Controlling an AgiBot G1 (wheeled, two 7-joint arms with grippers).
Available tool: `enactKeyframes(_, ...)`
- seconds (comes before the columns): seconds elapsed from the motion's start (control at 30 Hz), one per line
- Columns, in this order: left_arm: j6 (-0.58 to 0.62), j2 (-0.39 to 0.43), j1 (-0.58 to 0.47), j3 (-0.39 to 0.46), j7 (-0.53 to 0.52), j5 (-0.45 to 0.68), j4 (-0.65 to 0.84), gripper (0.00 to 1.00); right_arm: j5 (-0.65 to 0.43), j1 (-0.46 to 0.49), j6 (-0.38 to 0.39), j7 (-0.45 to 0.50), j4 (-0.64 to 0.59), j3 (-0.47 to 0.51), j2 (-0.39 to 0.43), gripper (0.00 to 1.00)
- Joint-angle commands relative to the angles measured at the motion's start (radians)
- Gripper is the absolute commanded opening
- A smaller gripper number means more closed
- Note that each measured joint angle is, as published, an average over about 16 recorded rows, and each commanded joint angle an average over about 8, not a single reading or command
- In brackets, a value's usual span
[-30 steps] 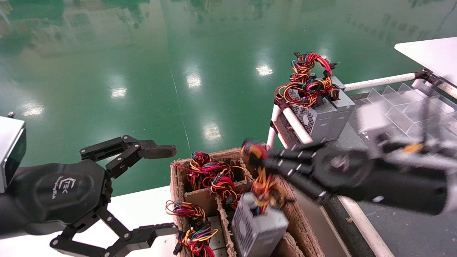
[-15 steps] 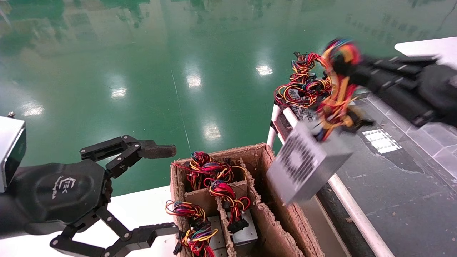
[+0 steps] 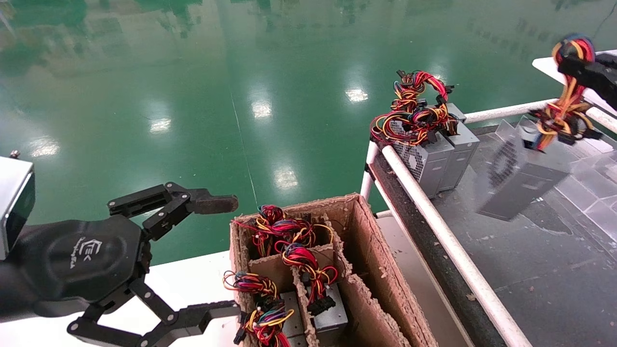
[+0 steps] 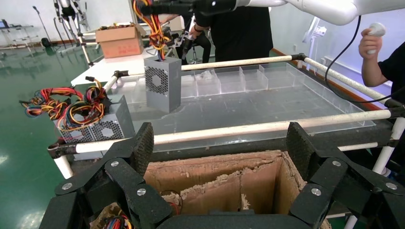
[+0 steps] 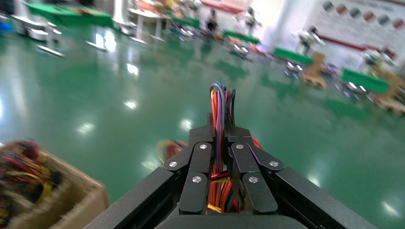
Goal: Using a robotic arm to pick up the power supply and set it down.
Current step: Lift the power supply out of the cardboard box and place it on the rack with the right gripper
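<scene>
The power supply, a grey metal box with a round fan vent, hangs in the air by its wire bundle above the dark platform at the far right. My right gripper is shut on the top loop of those wires, clamped between its fingers. From the left wrist view the box dangles just over the transparent tray, with its wires running up to the right gripper. My left gripper stays open and empty at the lower left, beside the cardboard box.
A divided cardboard box in front holds other power supplies with wire bundles. Two more grey units stand at the platform's back corner behind a white rail. A clear compartment tray lies beyond. A person stands beside the platform.
The right gripper lifted the power supply out of the cardboard box and swung it up and to the right, over the platform. The left arm has not moved.
</scene>
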Motion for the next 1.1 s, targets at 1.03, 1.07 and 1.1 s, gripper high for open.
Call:
enactKeyframes(1.03,-0.001,-0.001,0.0,0.001,0.001,-0.001,0.0,1.0,-0.295,0.394,0.349,-0.242,-0.57,-0.146,-0.298,0.0)
enactKeyframes(1.07,-0.001,-0.001,0.0,0.001,0.001,-0.001,0.0,1.0,-0.299,0.401,0.355,-0.241,-0.577,-0.15,-0.308,0.0)
enactKeyframes(1.1,-0.001,-0.001,0.0,0.001,0.001,-0.001,0.0,1.0,-0.304,0.408,0.36,-0.24,-0.584,-0.153,-0.318,0.0)
